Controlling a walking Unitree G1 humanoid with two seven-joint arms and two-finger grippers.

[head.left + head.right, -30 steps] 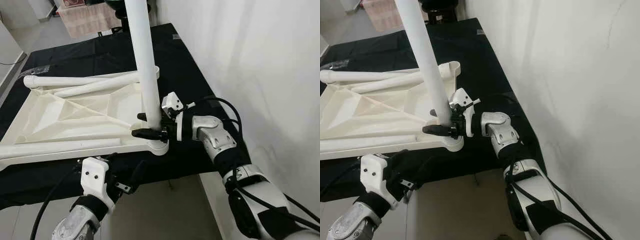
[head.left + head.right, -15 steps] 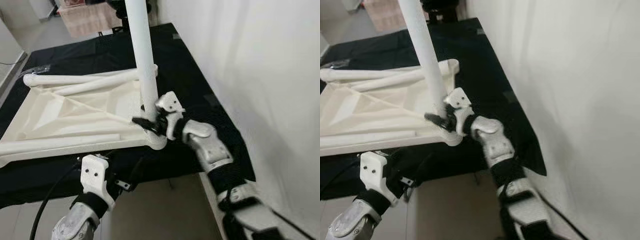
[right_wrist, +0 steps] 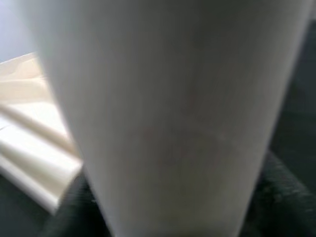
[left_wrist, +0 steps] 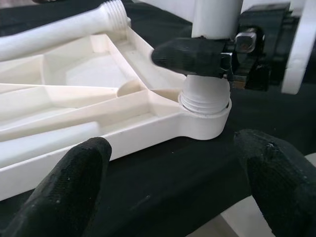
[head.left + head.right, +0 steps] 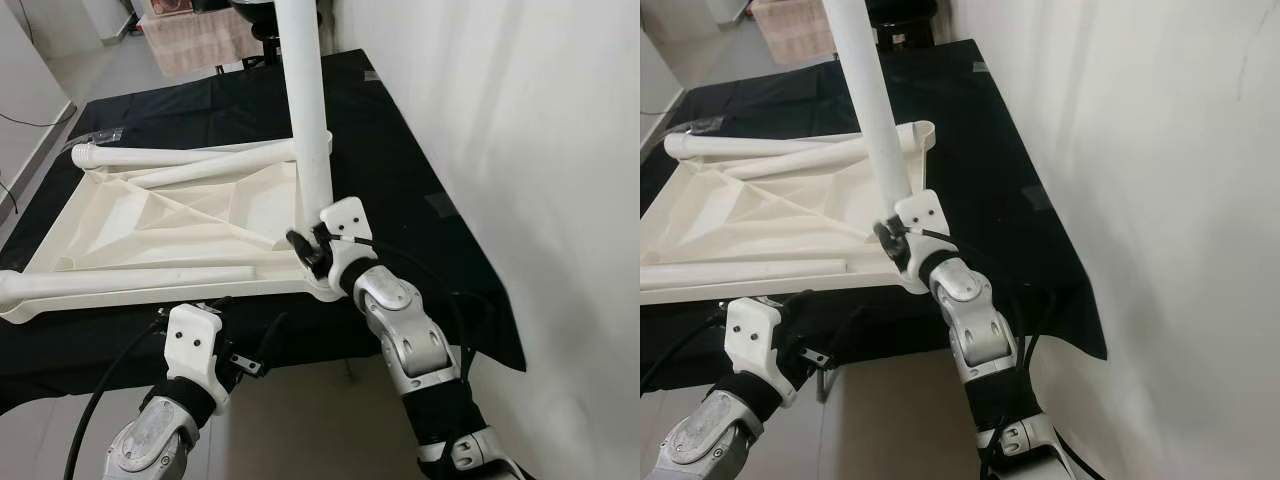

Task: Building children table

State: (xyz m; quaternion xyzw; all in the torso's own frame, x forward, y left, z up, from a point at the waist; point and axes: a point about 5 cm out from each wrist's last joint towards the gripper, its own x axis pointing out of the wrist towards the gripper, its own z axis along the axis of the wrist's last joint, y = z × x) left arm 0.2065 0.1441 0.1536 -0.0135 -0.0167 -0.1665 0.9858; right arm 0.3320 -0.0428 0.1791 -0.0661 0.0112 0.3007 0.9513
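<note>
Children's table top (image 5: 150,225), white and ribbed, lies upside down on the black-covered tabletop (image 5: 400,160) before us. On its left and far sides we see loose white legs: one (image 5: 120,281) lying along the near edge, two more (image 5: 190,160) resting across the far edge. Our left hand (image 4: 173,182) hangs released just off the near edge of the tabletop, its fingers (image 4: 69,182) spread apart and facing the near right corner socket (image 4: 205,116). In that socket stands an upright white leg (image 5: 308,120), its threaded end seated in the ring. Our right hand (image 5: 308,250) is clenched around this leg just above the socket.
</note>
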